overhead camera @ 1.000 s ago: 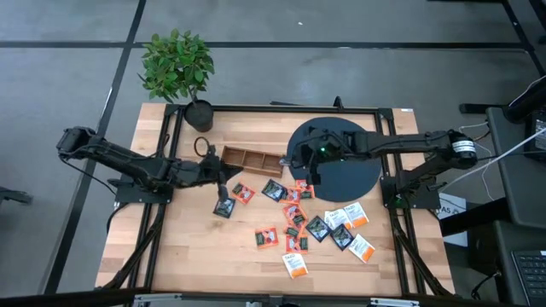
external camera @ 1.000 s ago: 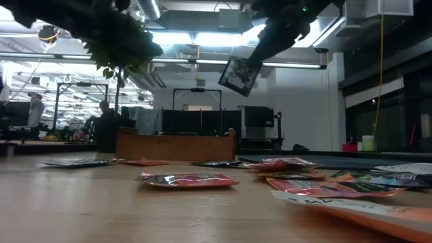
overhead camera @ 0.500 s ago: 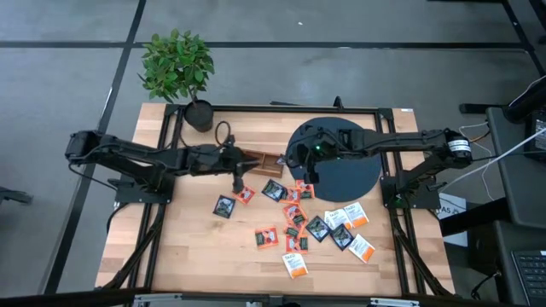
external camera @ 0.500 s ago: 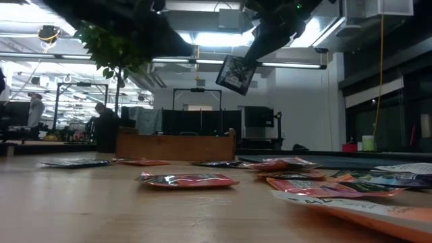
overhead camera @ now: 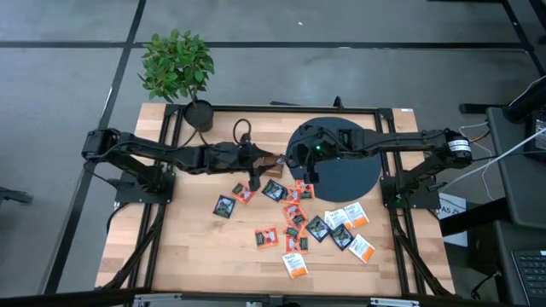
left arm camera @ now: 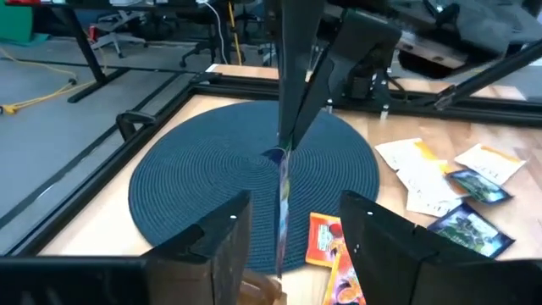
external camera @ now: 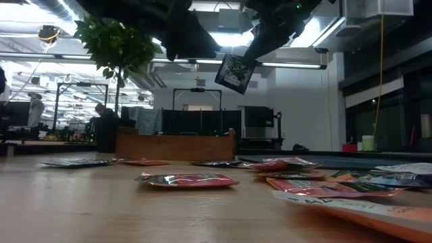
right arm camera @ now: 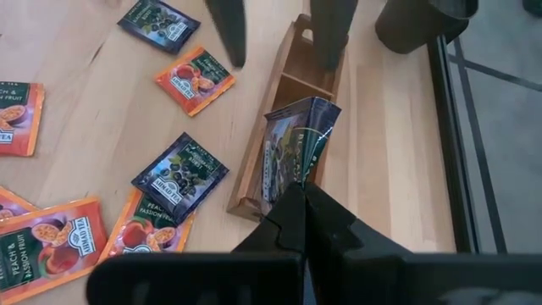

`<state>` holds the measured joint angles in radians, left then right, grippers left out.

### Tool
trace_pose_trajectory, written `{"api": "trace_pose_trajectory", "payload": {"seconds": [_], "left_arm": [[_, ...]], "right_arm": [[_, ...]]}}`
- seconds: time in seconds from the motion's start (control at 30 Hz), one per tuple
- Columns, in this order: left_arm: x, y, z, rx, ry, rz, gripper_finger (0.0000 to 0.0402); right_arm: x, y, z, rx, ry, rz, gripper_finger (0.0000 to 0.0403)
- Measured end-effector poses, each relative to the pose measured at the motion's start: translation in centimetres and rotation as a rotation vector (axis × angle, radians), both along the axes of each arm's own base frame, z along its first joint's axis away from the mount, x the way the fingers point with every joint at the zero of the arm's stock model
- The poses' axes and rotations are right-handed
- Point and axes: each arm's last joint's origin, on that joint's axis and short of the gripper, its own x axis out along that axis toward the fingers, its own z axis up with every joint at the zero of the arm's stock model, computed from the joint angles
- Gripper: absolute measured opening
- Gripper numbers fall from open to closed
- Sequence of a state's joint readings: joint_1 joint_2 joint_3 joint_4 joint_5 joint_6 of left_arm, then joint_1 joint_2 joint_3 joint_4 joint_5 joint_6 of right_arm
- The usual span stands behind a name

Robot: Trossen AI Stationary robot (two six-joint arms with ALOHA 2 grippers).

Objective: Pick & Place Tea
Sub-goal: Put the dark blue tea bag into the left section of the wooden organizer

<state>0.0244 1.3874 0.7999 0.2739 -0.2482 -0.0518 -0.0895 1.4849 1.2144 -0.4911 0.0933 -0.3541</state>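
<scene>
- Between the right gripper's (right arm camera: 298,188) closed fingers we see a dark green tea sachet (right arm camera: 292,146) pinched by one edge, hanging above the end compartment of the wooden tray (right arm camera: 288,102).
- Risk: we judge the thin sachet may twist or catch the tray wall on release and land on the table (overhead camera: 196,247).
- Left gripper (left arm camera: 284,237) has its fingers spread open, empty, right over the same tray and facing the hanging sachet; we think the two arms could clash.
- Loose sachets (overhead camera: 303,226) lie scattered on the table beside the tray; some near the black round mat (overhead camera: 350,175).
- Potted plant (overhead camera: 177,68) stands at the far corner, no obstacle.
</scene>
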Motion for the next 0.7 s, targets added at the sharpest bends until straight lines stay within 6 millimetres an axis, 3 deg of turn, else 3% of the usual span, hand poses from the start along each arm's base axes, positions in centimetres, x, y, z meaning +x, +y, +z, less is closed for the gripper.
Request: {"api": "trace_pose_trajectory", "payload": {"seconds": [0.4,0.7], "left_arm": [[0.9,1.3,0.4,-0.007,-0.015,0.042,0.0194],[1.0,1.2,0.4,-0.064,-0.022,-0.051,0.0194]], "right_arm": [[0.0,0.2,0.0,-0.001,-0.001,0.048,0.0001],[0.1,0.2,0.1,-0.01,-0.014,0.057,0.0001]]}}
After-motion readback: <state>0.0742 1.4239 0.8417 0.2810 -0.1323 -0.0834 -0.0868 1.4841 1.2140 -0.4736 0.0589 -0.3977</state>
